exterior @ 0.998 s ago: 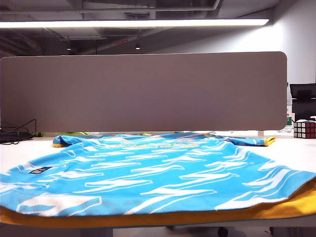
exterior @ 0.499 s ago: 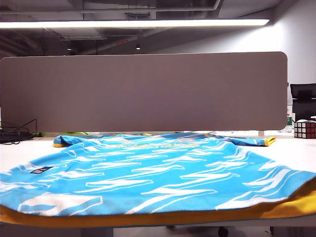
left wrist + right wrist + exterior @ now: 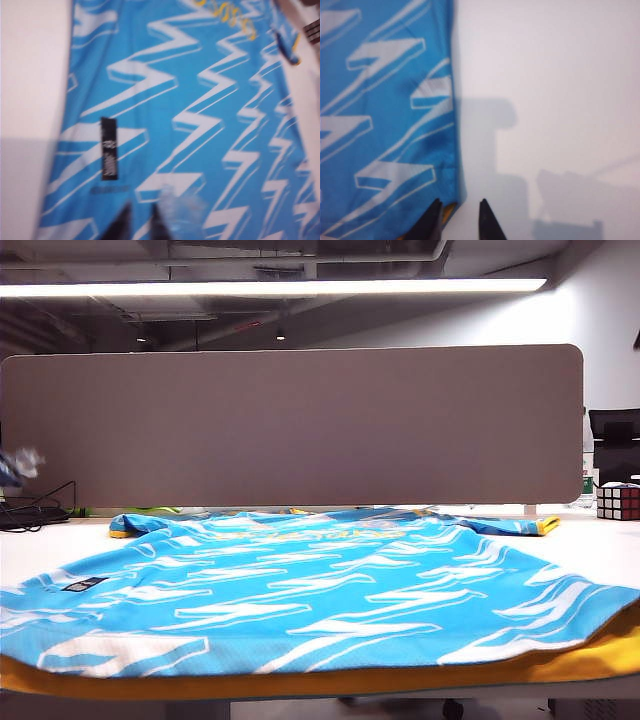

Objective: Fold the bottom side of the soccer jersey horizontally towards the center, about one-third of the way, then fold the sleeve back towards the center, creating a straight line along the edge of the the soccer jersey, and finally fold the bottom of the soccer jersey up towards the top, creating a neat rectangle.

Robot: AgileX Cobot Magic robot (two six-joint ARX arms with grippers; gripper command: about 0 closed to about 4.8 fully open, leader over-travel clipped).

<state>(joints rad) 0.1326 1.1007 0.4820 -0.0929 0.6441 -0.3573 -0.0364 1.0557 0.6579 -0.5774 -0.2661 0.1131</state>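
The soccer jersey lay spread flat on the white desk, its sky-blue face with white zigzag streaks uppermost. In the exterior view it covered most of the desk from the near edge toward 12 o'clock. A yellow hem ran along the near edge at 6 o'clock. Yellow-cuffed sleeves reached out at about 10 and 2 o'clock, close to the grey partition. Faint yellow lettering crossed the chest near the far end. A small dark label sat on the fabric near the jersey's left side edge.

The left claw hung above the streaked fabric, beside the dark label and inside the left side edge. Its two dark tips stood close together with only a narrow gap, and nothing was between them. The left wrist picture was blurred, and a pale translucent smear beside the tips could not be identified. Contact with the cloth could not be confirmed.

The right claw hung over the jersey's right side edge, where blue cloth met bare desk. Its tips stood slightly spread, one above the cloth edge and one above the desk, pinching nothing. A sliver of yellow showed at that edge.

At 3 o'clock on the desk, well apart from the jersey, stood a puzzle cube. Dark cables lay at 9 o'clock.
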